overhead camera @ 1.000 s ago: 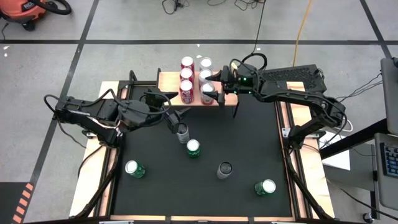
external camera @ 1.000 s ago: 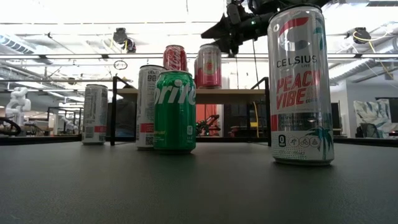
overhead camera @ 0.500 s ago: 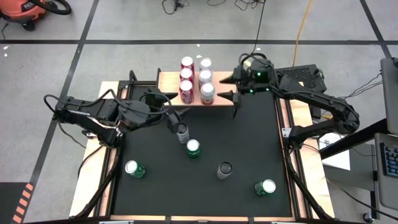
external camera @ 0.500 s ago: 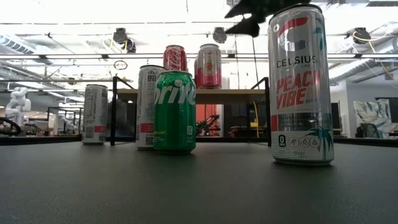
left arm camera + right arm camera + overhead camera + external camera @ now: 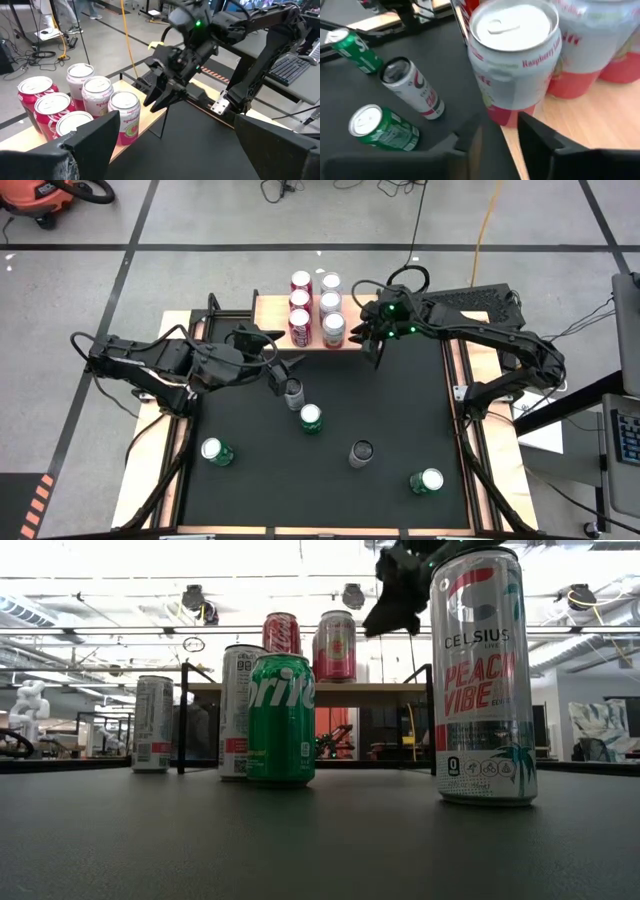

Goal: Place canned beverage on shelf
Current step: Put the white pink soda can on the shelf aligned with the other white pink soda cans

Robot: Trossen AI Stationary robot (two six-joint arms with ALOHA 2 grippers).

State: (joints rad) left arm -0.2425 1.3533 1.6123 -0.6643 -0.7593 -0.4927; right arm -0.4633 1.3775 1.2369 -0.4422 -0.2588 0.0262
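The shelf (image 5: 272, 312) stands at the mat's far edge, its wood top (image 5: 580, 120) carrying three red cans (image 5: 299, 301) and three pink-and-white cans (image 5: 331, 303). My right gripper (image 5: 368, 338) hangs just off the shelf's right end, beside the nearest pink-and-white can (image 5: 515, 55). It touches nothing, and its fingers (image 5: 540, 135) are drawn close with a narrow gap. My left gripper (image 5: 279, 366) is wide open over the mat in front of the shelf, next to a slim silver can (image 5: 293, 392) that stands apart from its fingers (image 5: 95, 140).
Standing on the black mat (image 5: 400, 400) are a green can (image 5: 311, 418), a second green one (image 5: 216, 451), a silver slim can (image 5: 361, 453) and a green can at the near right (image 5: 428, 481). A tall Celsius can (image 5: 483, 675) looms in the low view. The mat's far right corner is bare.
My right gripper has backed off from the nearest pink-and-white can toward the table's right edge and upward, then tipped down. Its widely spread fingers have drawn close together. The can stays upright on the shelf.
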